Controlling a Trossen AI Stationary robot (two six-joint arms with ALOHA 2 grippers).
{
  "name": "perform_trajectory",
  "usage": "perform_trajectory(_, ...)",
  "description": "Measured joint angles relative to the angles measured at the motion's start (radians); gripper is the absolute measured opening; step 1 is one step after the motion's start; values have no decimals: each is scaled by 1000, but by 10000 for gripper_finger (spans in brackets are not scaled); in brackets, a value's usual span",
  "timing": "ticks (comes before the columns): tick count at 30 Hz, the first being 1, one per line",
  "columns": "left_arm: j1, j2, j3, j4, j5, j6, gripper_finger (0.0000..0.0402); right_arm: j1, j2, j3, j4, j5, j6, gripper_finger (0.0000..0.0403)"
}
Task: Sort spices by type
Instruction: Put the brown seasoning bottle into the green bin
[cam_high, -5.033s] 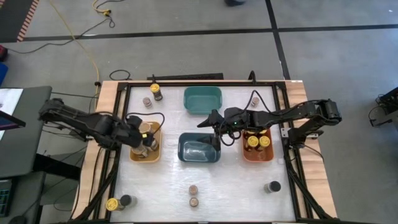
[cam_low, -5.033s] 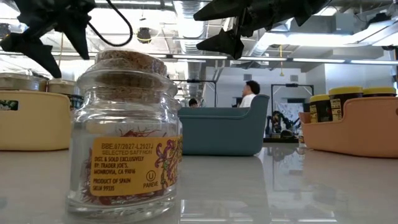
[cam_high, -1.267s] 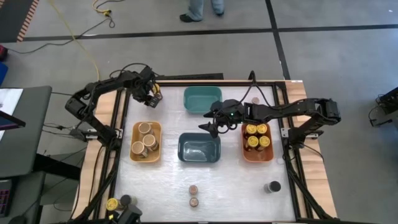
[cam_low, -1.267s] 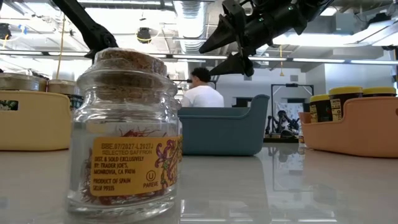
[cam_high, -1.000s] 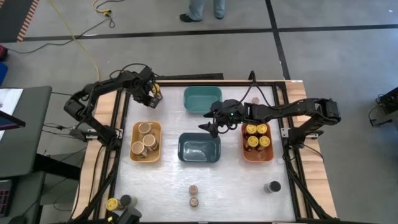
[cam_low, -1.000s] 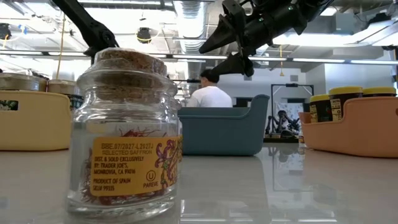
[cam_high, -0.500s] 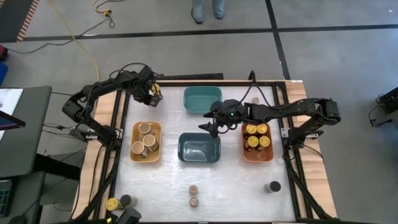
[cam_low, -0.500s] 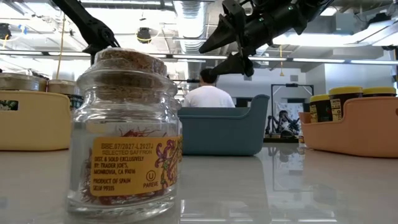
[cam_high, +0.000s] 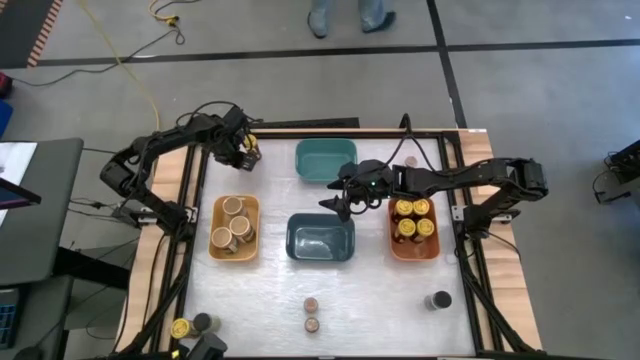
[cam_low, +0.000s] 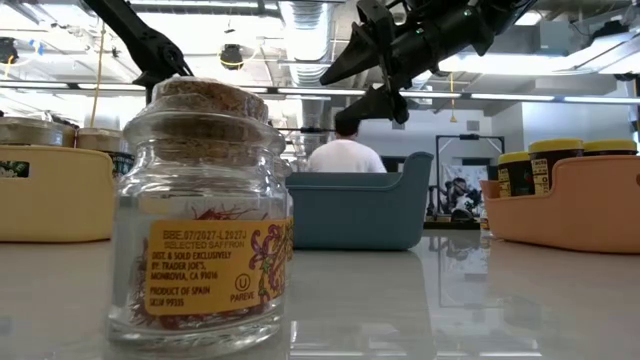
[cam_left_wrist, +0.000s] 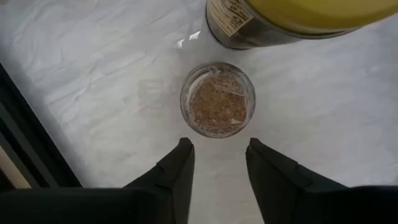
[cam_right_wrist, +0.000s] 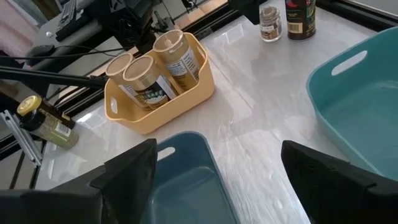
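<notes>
Across the white marbled bench (cam_high: 270, 290), framed by a wooden edge and dark rails, grey floor with black lines surrounds the rig, and a person's legs (cam_high: 345, 15) stand beyond the far side. At the bench's left near corner, a yellow-lidded jar (cam_high: 180, 327) and a dark-lidded jar (cam_high: 201, 322) stand upright. At the far left, the left gripper (cam_high: 243, 152) hangs over a small brown-topped jar (cam_left_wrist: 217, 99) that stands upright just beside a yellow-lidded jar (cam_left_wrist: 292, 18); its fingers (cam_left_wrist: 177, 171) are partly open and hold nothing. Nearer, the yellow bin (cam_high: 215, 243) holds three tan-topped jars (cam_high: 234, 218), all upright. Mid-bench sit the teal bin (cam_high: 325, 160) and the dark-blue bin (cam_high: 320, 239), with two cork-topped jars (cam_high: 312, 313) upright near the front edge. Between those bins, the right gripper (cam_high: 336, 201) hovers, fingers (cam_right_wrist: 127, 168) spread wide, holding nothing. Rightward, the orange bin (cam_high: 413, 250) holds yellow-lidded jars (cam_high: 413, 217), and a dark-lidded jar (cam_high: 437, 300) stands alone. Beyond, in the low view, shows an office with ceiling ducts.
</notes>
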Motion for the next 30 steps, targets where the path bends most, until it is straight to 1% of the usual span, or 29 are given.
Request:
perform_trajectory(8,0,0,0,-10,0,1,207,0,0,0,0,0,-1,368)
perform_trajectory(12,0,0,0,-14,15,39,251,0,0,0,0,0,-1,368)
perform_trajectory(15,0,0,0,-14,23,51,276,0,0,0,0,0,-2,368)
perform_trajectory(18,0,0,0,-20,24,30,287,0,0,0,0,0,-1,368)
perform_trajectory(24,0,0,0,-18,25,-1,289,0,0,0,0,0,-2,368)
perform_trajectory(30,0,0,0,63,25,-13,287,0,0,0,0,0,-1,368)
